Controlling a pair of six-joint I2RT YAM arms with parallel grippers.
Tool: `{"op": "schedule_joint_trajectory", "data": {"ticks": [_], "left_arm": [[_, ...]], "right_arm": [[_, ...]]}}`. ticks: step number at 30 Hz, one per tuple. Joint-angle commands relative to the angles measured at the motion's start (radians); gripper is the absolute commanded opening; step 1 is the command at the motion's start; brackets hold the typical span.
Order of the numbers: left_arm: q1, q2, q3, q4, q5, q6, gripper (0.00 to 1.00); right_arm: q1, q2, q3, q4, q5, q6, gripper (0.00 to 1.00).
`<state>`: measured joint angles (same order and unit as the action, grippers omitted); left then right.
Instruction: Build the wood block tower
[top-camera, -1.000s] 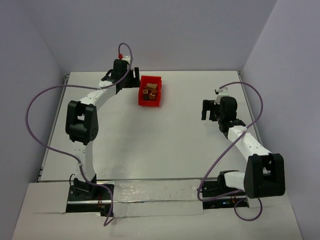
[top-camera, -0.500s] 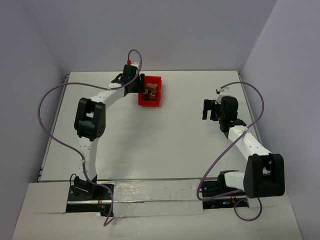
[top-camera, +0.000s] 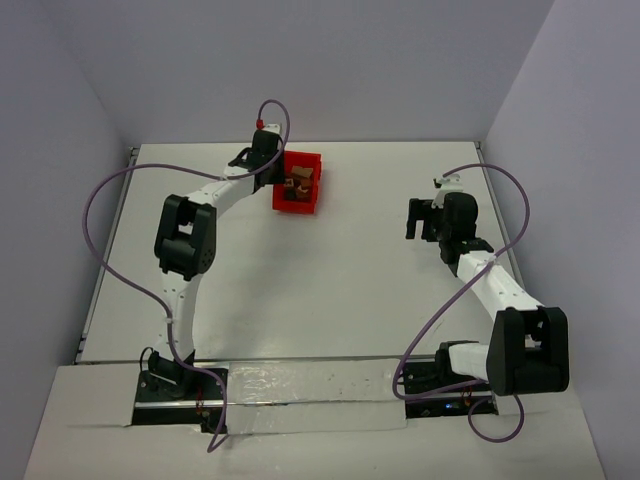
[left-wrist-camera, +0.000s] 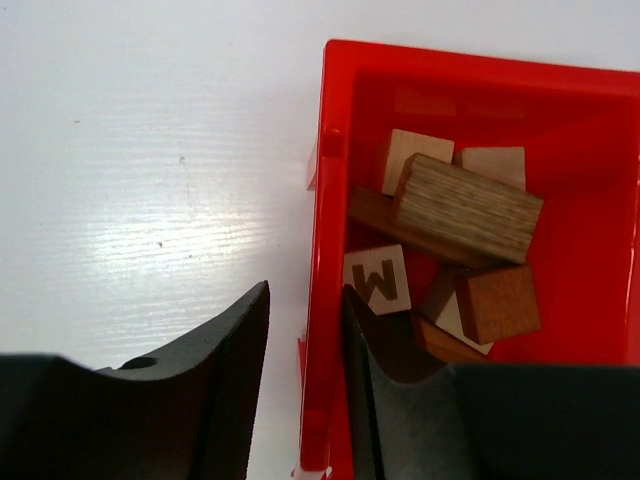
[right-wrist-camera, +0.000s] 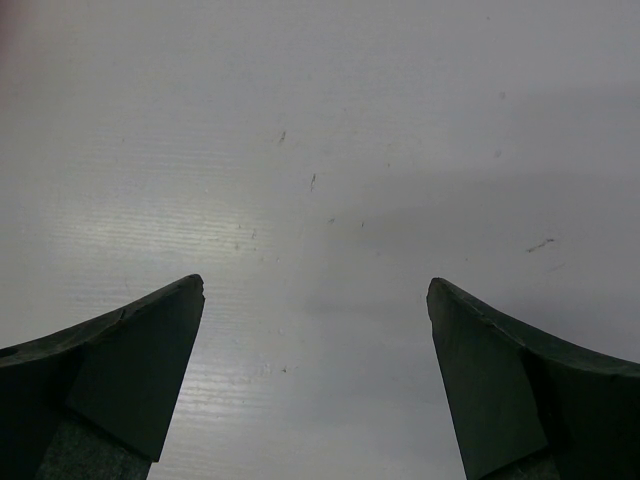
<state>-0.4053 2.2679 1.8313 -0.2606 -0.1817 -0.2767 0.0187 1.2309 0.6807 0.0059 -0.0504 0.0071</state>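
Several loose wooden blocks lie in a red bin (left-wrist-camera: 325, 200): a dark striped slab (left-wrist-camera: 468, 208), a light cube marked W (left-wrist-camera: 378, 279) and a reddish-brown cube (left-wrist-camera: 498, 303). No wood block tower shows in any view. My left gripper (left-wrist-camera: 305, 290) straddles the bin's left wall, one finger inside against the wall, the other outside with a thin gap. In the top view the left gripper (top-camera: 275, 178) is at the left side of the bin (top-camera: 305, 156). My right gripper (right-wrist-camera: 315, 290) (top-camera: 420, 222) hangs open over bare table, far to the right of the bin.
The white table (top-camera: 330, 280) is walled in by grey panels at the back and sides. Purple cables loop from both arms. A foil-covered strip (top-camera: 310, 385) runs between the arm bases at the near edge.
My left arm has swung right to the bin, and its jaws have narrowed around the bin's left wall. The right arm has not moved.
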Motion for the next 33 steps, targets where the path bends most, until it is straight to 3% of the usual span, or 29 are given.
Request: {"op": "schedule_joint_trajectory", "data": {"ticks": [1, 10, 14, 17, 19, 20, 26, 33], "left_arm": [[-0.003, 0.018, 0.053, 0.043, -0.028, 0.004, 0.41], [-0.003, 0.046, 0.070, 0.039, -0.033, 0.006, 0.41], [-0.003, 0.054, 0.077, 0.032, -0.035, 0.013, 0.36], [-0.003, 0.064, 0.090, 0.021, -0.038, 0.019, 0.22], [-0.003, 0.069, 0.096, 0.012, -0.039, 0.024, 0.03], [-0.003, 0.072, 0.100, 0.008, -0.041, 0.030, 0.00], [-0.003, 0.068, 0.098, -0.019, -0.060, 0.060, 0.00], [-0.018, -0.127, -0.080, 0.013, -0.125, 0.229, 0.00]], "right_arm": [[-0.010, 0.004, 0.050, 0.019, -0.002, 0.010, 1.00], [-0.012, 0.012, 0.054, 0.017, -0.003, 0.009, 1.00], [-0.011, 0.012, 0.056, 0.017, -0.006, 0.013, 1.00], [-0.012, 0.010, 0.055, 0.017, -0.008, 0.014, 1.00], [-0.013, 0.009, 0.056, 0.016, -0.011, 0.014, 1.00], [-0.013, 0.009, 0.056, 0.016, -0.012, 0.013, 1.00], [-0.013, 0.004, 0.056, 0.013, -0.014, 0.013, 1.00], [-0.012, -0.014, 0.058, 0.009, -0.026, 0.016, 1.00]]}}
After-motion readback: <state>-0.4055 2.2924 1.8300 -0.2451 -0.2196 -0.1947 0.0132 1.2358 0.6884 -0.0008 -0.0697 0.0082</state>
